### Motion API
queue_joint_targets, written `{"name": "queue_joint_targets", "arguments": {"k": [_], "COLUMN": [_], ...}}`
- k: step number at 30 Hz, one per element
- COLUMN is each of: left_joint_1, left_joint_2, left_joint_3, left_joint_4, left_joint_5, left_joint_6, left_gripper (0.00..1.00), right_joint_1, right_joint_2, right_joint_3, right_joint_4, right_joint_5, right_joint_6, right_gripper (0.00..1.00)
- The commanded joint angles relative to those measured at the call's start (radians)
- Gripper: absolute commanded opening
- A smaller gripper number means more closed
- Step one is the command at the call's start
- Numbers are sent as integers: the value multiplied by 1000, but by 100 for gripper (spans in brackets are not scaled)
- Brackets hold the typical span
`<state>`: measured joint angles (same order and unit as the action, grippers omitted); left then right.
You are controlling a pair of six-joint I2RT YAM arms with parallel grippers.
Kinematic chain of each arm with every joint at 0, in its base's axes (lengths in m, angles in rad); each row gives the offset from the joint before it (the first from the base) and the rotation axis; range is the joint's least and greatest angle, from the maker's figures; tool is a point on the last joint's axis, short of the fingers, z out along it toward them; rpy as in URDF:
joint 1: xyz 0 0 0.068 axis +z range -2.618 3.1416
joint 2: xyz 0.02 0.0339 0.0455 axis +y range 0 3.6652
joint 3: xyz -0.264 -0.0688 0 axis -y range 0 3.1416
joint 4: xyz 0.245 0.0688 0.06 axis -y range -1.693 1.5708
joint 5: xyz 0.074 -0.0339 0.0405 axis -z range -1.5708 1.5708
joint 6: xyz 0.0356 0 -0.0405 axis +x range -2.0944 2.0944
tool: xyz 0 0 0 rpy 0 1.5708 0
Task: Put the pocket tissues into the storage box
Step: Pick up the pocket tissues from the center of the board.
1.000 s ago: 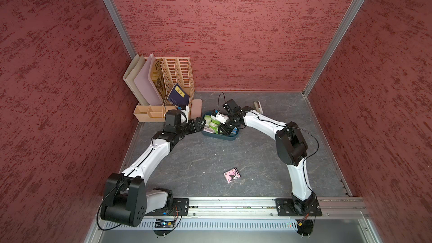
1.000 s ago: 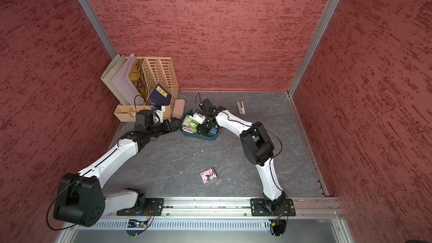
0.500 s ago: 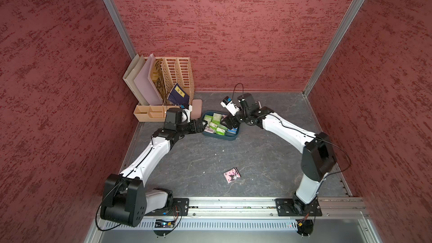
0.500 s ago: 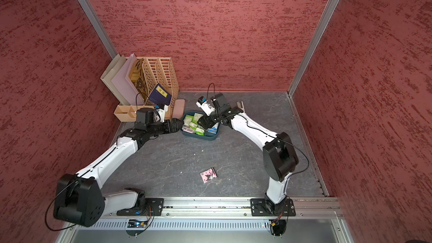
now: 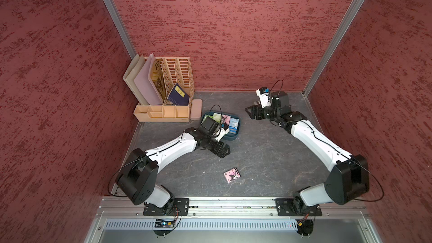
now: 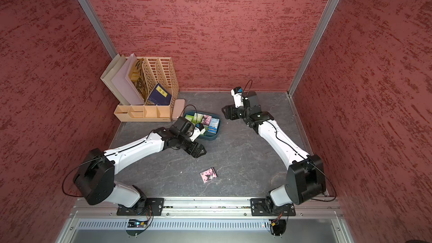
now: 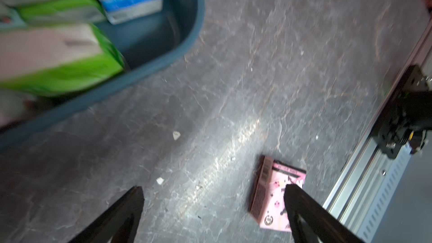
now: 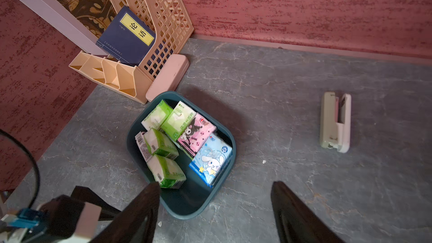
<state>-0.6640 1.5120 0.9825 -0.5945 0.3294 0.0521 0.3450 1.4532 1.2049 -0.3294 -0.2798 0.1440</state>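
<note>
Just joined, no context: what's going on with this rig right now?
It's loading pocket tissues into the teal storage box. Several green, pink and blue packets lie in it; one pink packet lies on the table outside it. The left tool hangs open and empty between the box and that packet, probably about to fetch it. The right tool is open and empty too, off to the box's side.

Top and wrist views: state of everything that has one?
storage box, upright, open-topped, partly filled.
pocket tissues, several lying inside the storage box.
pink packet, flat on the table, outside the box.
left claw, open, empty.
right claw, open, empty.
pink case, shut.
</note>
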Motion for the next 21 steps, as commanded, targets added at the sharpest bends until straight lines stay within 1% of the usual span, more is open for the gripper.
{"name": "queue_joint_targets", "arguments": {"k": [1,4,6,8,9,11,13,15,16,18,21], "left_joint_1": [-45,-98,-135,-150,-153,-155,-160,-172,-176,-180,-182], "left_joint_2": [32,47,62,95,114,150,178,191,197,210,224], "left_joint_3": [19,4,2,13,24,47,63,65,66,69,66], "left_joint_4": [-91,-86,-66,-55,-53,-57,-60,-61,-67,-82,-81], "left_joint_5": [-8,48,57,73,81,95,119,125,121,126,166], "left_joint_6": [52,25,7,-6,-10,-19,-25,-23,-22,-21,-19], "left_gripper": [96,95,95,94,92,84,72,63,60,59,57], "right_joint_1": [-16,-23,-24,-26,-28,-31,-34,-36,-36,-37,-38], "right_joint_2": [-46,-51,-50,-44,-40,-29,-21,-16,-14,-14,-21], "right_joint_3": [-39,-64,-77,-85,-87,-85,-81,-78,-79,-82,-89], "right_joint_4": [-10,-16,-18,-19,-20,-23,-29,-35,-38,-41,-46], "right_joint_5": [-6,-25,-39,-62,-74,-89,-96,-102,-102,-102,-101], "right_joint_6": [30,38,39,39,37,38,34,33,31,31,33], "right_gripper": [79,78,78,78,77,76,76,76,75,75,75]}}
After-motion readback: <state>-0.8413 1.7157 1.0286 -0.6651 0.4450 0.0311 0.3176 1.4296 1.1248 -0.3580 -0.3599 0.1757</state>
